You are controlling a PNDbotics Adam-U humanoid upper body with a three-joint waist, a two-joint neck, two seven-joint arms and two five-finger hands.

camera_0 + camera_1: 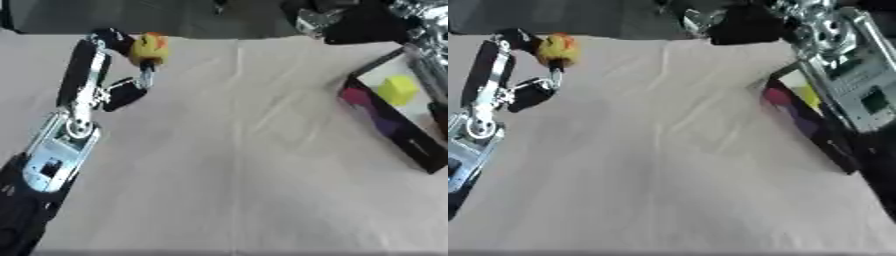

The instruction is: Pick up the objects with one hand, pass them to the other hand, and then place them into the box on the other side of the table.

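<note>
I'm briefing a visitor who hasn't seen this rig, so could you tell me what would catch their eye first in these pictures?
First, the yellow and orange toy at the far left of the cloth-covered table, pinched in the robot's left hand. Next, the dark box at the right edge, with a yellow block inside. The right arm reaches over that box; its hand cannot be made out.

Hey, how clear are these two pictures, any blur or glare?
Both views are soft. Left eye view: the yellow-orange toy in the left hand lacks detail. Right eye view: the right arm's silver parts glare and hide much of the box.
</note>
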